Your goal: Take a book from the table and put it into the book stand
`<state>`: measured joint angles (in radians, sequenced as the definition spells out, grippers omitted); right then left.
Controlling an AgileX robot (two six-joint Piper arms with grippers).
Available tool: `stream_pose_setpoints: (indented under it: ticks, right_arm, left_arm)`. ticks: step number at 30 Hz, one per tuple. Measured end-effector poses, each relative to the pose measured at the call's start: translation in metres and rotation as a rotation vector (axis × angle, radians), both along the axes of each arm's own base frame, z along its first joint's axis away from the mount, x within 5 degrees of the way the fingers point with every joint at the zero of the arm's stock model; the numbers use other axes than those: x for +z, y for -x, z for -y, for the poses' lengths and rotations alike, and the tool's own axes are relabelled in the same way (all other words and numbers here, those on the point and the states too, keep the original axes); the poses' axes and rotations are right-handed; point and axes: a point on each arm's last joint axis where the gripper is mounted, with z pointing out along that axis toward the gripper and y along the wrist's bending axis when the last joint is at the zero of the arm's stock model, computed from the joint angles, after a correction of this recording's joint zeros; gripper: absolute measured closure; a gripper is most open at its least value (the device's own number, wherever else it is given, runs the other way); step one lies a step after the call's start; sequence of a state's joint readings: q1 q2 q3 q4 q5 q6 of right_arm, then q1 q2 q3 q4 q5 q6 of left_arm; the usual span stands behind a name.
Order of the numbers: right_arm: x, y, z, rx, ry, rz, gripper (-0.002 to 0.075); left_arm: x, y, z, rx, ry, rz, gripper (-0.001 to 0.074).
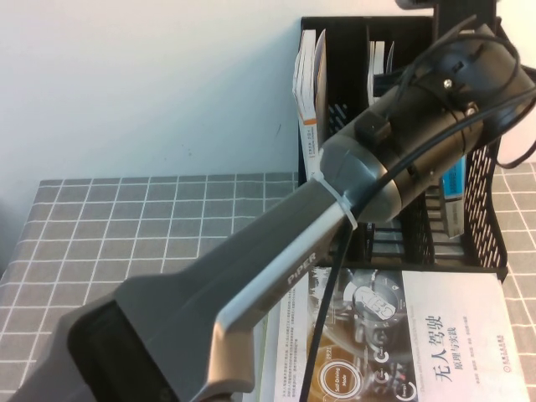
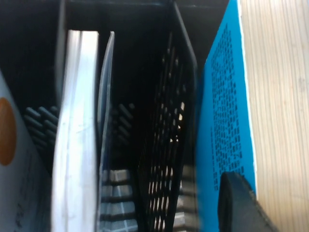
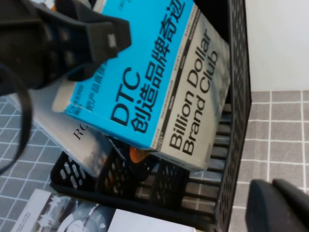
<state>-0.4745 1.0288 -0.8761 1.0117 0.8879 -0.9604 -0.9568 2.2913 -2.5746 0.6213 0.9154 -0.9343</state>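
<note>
The cyan-and-grey paperback [image 3: 159, 82], printed "DTC" and "Billion Dollar Brand Club", sat tilted in the perforated black plastic book stand [image 3: 231, 145], clamped by the left tool [image 3: 104, 36]. The right tool [image 3: 277, 208] hovered beside the stand over the grid-patterned grey desk [image 1: 151, 226]; its jaws could not be judged.

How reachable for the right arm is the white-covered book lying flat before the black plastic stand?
Probably yes: the right gripper hovers beside the stand, and the white-covered book's right half lies bare. The left gripper is up in the stand, clamped on the cyan-and-grey book.
</note>
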Motion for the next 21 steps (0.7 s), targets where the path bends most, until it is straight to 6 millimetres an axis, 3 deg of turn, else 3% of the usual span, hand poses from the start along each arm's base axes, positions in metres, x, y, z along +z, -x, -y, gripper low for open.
stream_pose_setpoints:
  ticks: [7, 10, 16, 18, 21]
  right_arm:
    - [0.000, 0.001, -0.001, 0.013, -0.001, -0.004, 0.0729]
    - [-0.001, 0.001, -0.002, 0.024, 0.002, -0.006, 0.0729]
    - [-0.001, 0.001, -0.002, 0.031, 0.011, -0.002, 0.0729]
    - [-0.001, 0.001, -0.002, 0.037, 0.016, -0.001, 0.0729]
    - [-0.001, 0.002, -0.002, 0.046, 0.021, 0.000, 0.0729]
  left_arm:
    - [-0.021, -0.010, 0.005, -0.033, -0.021, -0.044, 0.0554]
    - [-0.030, -0.025, 0.000, -0.066, -0.002, -0.090, 0.0540]
    - [-0.020, -0.058, -0.026, -0.095, 0.138, -0.084, 0.0230]
    - [-0.017, -0.069, -0.038, -0.083, 0.163, -0.088, 0.0197]
    - [-0.009, -0.076, -0.053, -0.098, 0.198, -0.107, 0.0235]
